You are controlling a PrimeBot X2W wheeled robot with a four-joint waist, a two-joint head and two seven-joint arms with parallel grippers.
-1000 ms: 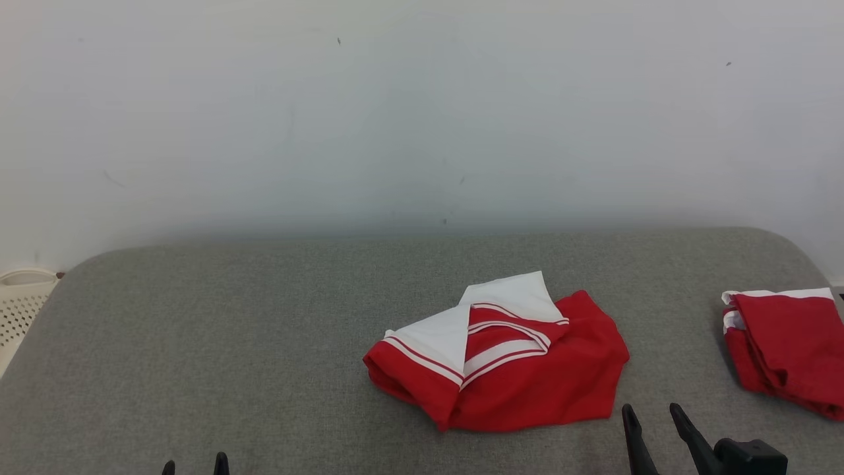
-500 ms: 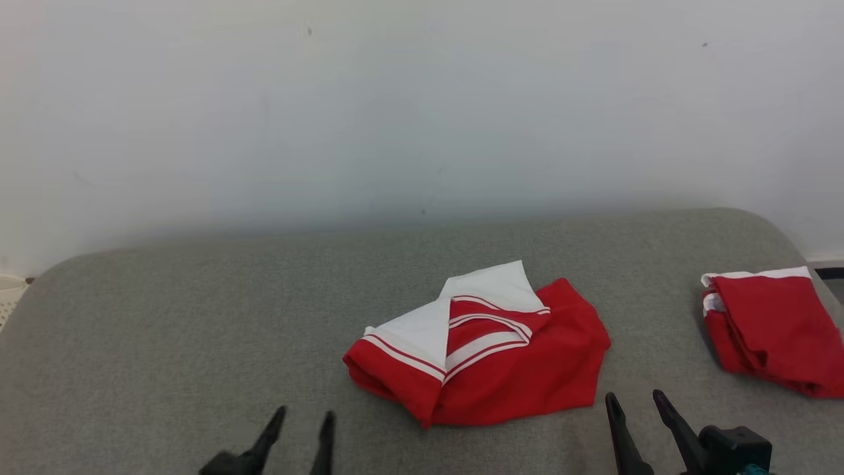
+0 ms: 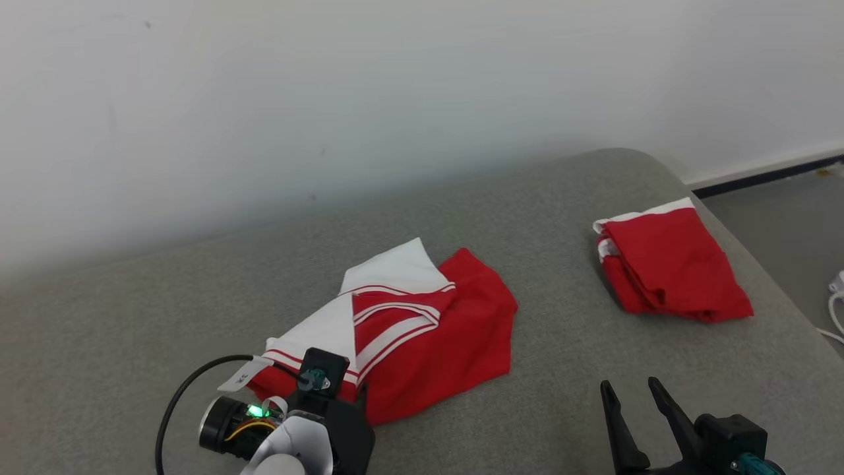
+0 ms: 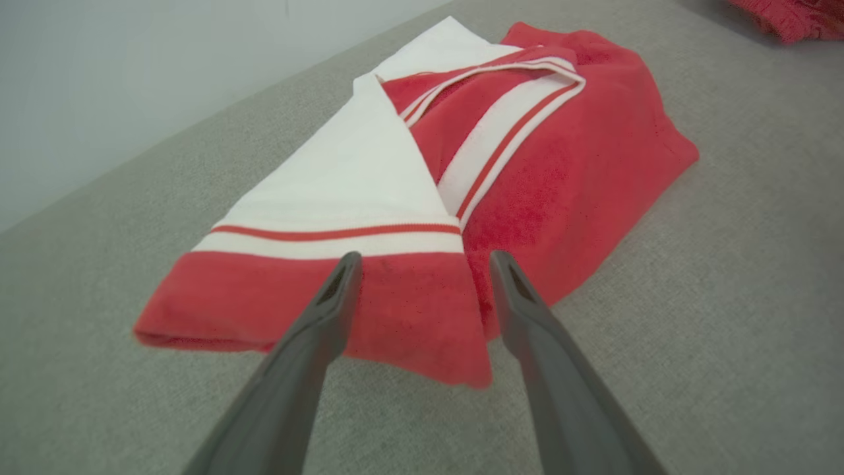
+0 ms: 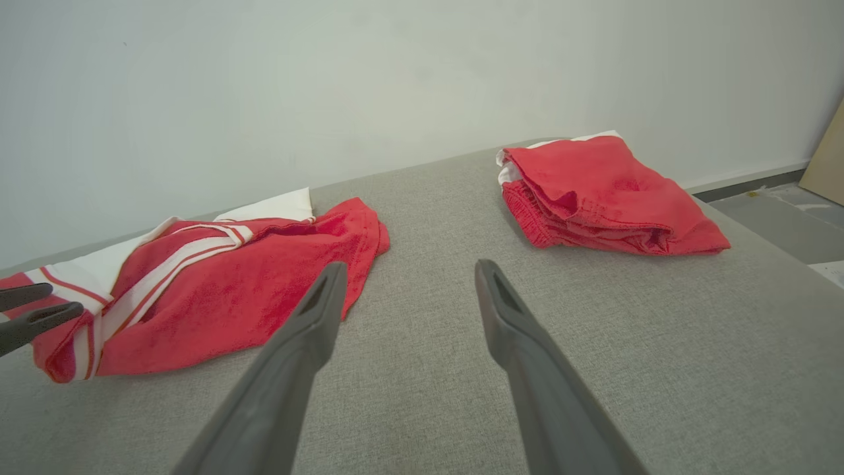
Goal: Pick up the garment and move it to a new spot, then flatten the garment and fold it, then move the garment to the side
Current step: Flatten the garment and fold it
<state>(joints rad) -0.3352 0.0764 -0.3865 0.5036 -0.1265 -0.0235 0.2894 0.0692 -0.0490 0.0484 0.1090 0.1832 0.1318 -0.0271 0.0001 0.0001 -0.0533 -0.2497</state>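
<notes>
**Left fingers spread at the garment's near hem, right fingers spread over bare surface**

In the head view, a small white tag [image 3: 242, 375] hangs on the black cable [image 3: 173, 402] of the left wrist; its print is too small to read. A green light [image 3: 254, 412] glows on the wrist housing beside it.

The left fingers [image 4: 326, 316] stand apart with nothing clamped between them. Their tips lie over the near red hem of the garment [image 4: 560, 185], just short of the thin red stripe and the white band. Whether they touch the cloth cannot be told.

The garment is red with white panels and stripes. It lies loosely crumpled on the grey fabric surface [image 3: 132, 316], running away from the left fingers and off to their right. No brand or lettering shows on it.

The right fingers [image 5: 511, 323] are also apart and hold nothing. They hover over bare surface, with the garment ahead to their left and well clear of the tips.

Ahead and to the right of them lies a second red piece [image 5: 593, 191], folded, with a white edge, near the surface's rounded far corner. Beyond that corner is the grey floor [image 3: 778, 211], under a plain pale wall [image 3: 330, 99].
</notes>
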